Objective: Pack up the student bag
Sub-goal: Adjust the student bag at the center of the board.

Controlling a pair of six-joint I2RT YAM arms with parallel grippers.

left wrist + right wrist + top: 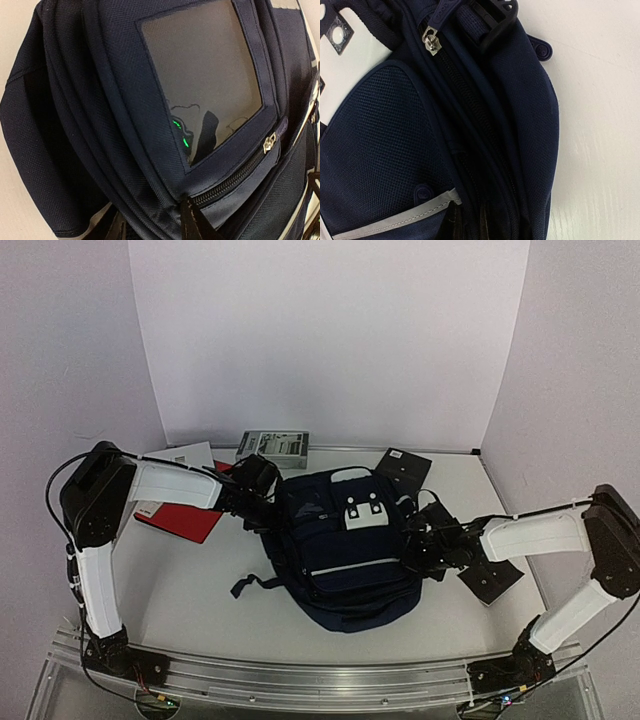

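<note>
Behind student bag (345, 565), grey box (273, 448), red folder (183, 523) at left

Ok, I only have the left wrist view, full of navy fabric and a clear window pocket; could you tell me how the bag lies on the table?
Observer: The student bag lies front up mid-table, its light grey flap toward the back wall.
Operator: Where is the other arm, please?
Observer: The right gripper is at the bag's opposite side, across from the left gripper.
Operator: Anything loose nearby?
Observer: A flat red item lies under the left arm, outside the bag.
</note>
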